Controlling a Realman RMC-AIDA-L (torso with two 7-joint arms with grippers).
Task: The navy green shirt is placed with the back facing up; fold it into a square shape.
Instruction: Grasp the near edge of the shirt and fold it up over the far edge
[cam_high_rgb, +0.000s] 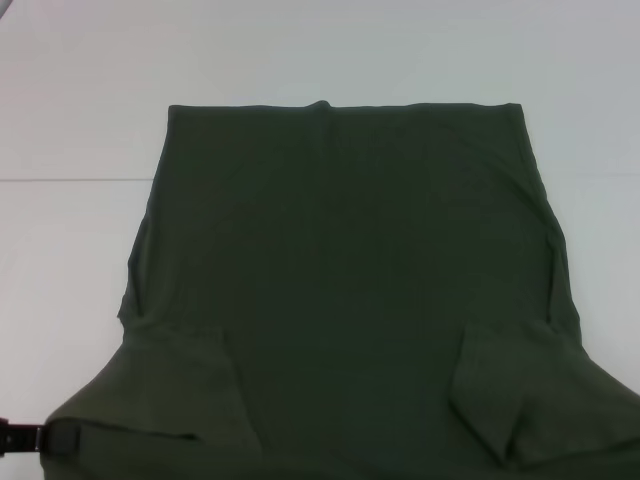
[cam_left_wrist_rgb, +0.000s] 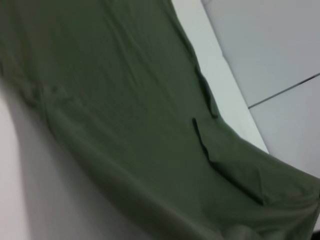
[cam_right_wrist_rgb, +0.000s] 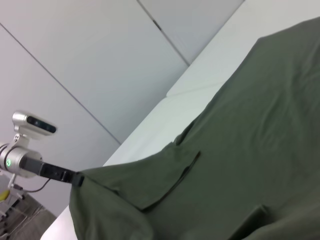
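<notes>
One navy green shirt (cam_high_rgb: 345, 290) spread on the white counter (cam_high_rgb: 70, 130) with its near end held up off it, hem edge far from the robot, straight with a small bump near its middle. Both sleeves are folded in over the body, one per side, near the close edge. Shirt runs off the near edge of the head view. Bare counter open beyond the hem and down both sides, wider on the left.

Left tool (cam_high_rgb: 40, 437) sits low at the near-left corner of the shirt, its black tip touching the fabric at the shoulder edge; right wrist view shows the same tool (cam_right_wrist_rgb: 75, 178) meeting the cloth edge. Looks like it's pinching the shoulder fabric, fingers themselves mostly hidden by cloth.

Right tool: only a dark sliver at the right edge of the left wrist view, closed, most likely on the cloth

Count: 1 shirt, 2 folded sleeves, 1 tool clearly visible
</notes>
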